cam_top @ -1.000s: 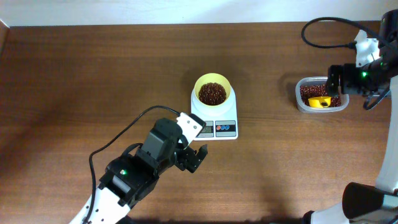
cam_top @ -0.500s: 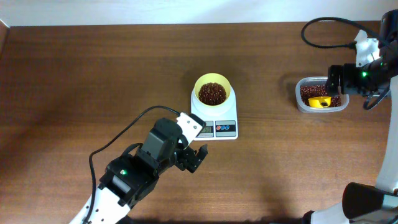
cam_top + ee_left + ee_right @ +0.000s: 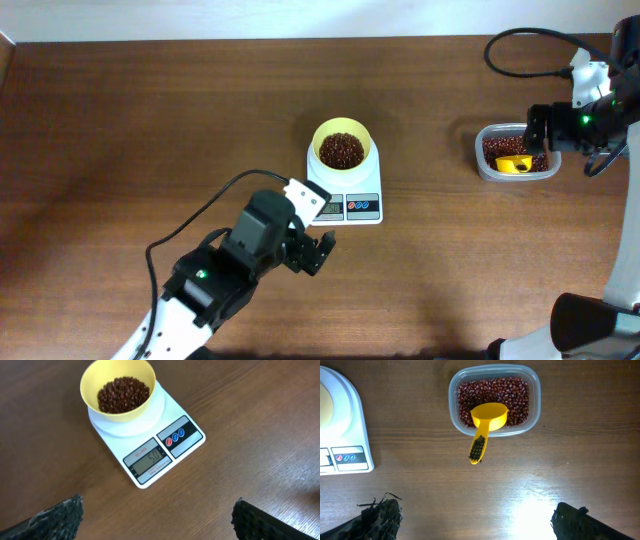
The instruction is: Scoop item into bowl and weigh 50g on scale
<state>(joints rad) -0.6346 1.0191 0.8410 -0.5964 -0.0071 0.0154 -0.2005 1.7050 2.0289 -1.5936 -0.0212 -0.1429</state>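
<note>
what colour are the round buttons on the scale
One red, two blue; the buttons on the scale show best in the left wrist view.

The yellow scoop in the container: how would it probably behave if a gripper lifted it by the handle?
The scoop looks like moulded plastic, so it is probably stiff and light. Its handle has a dark rough patch, which may reduce slipping. It leans over the container rim on loose beans, so a sideways push would likely swing it.

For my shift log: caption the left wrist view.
Bowl of beans on the scale, display showing 50; left gripper open above the table.
</note>
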